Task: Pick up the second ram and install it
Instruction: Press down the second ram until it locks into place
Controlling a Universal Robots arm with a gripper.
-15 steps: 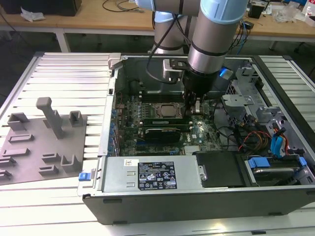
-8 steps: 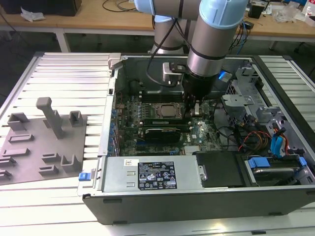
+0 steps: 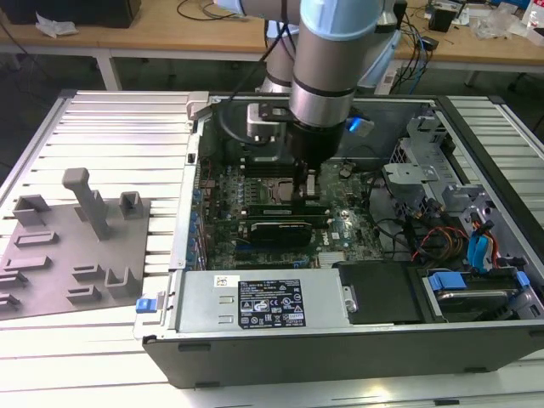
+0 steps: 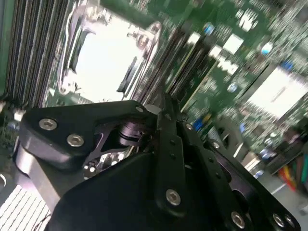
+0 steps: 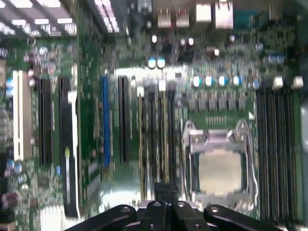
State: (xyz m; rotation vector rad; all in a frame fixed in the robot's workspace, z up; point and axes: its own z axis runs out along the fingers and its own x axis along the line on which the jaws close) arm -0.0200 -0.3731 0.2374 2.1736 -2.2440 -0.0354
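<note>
Hand [image 3: 303, 194] low inside case [image 3: 476, 153] beside CPU socket [image 5: 219, 168]; finger state unclear.

The second ram [image 3: 308, 189], a thin green stick, stands on edge among the memory slots [image 5: 156, 139] beside the CPU socket [image 5: 219, 168].

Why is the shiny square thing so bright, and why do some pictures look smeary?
In the second wrist view the CPU socket glares almost white and the motherboard behind it is smeared; in the first wrist view the board is streaky too, though the socket glares less; in the exterior view the computer case looks evenly lit and clearer.
</note>
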